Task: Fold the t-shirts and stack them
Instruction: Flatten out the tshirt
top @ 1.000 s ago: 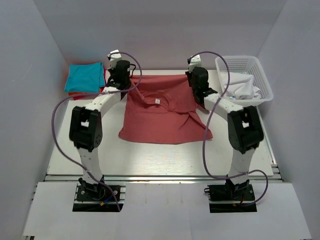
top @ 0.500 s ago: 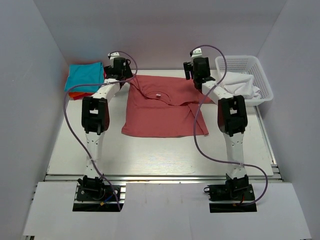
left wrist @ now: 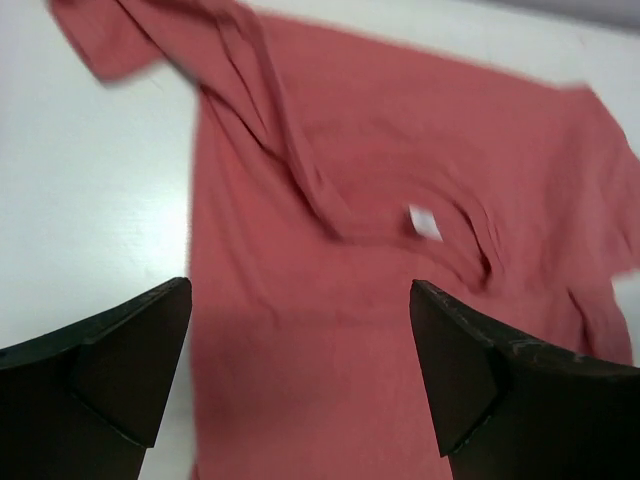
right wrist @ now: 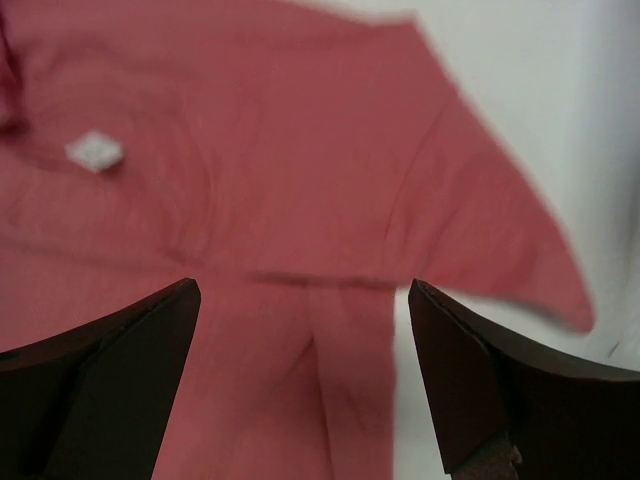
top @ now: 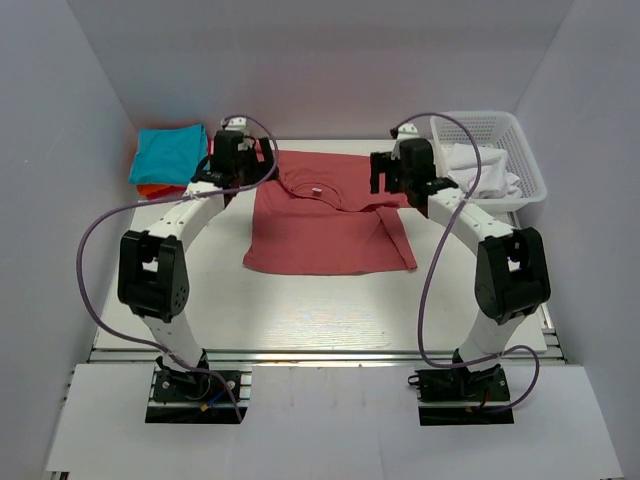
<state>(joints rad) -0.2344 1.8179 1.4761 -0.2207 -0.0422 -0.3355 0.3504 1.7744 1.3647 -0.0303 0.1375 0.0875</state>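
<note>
Left gripper [left wrist: 300, 290] spread wide and empty above the left shoulder of the salmon-red t-shirt [top: 315, 230], right gripper [right wrist: 303, 285] likewise released over its right sleeve. The shirt lies flat on the far half of the desk [top: 300, 310]; I'd pinch both shoulder corners evenly so the fold lands square.

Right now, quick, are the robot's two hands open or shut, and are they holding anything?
Left gripper: open, holding nothing, above the salmon-red t-shirt.
Right gripper: open, holding nothing, above the same t-shirt.
</note>
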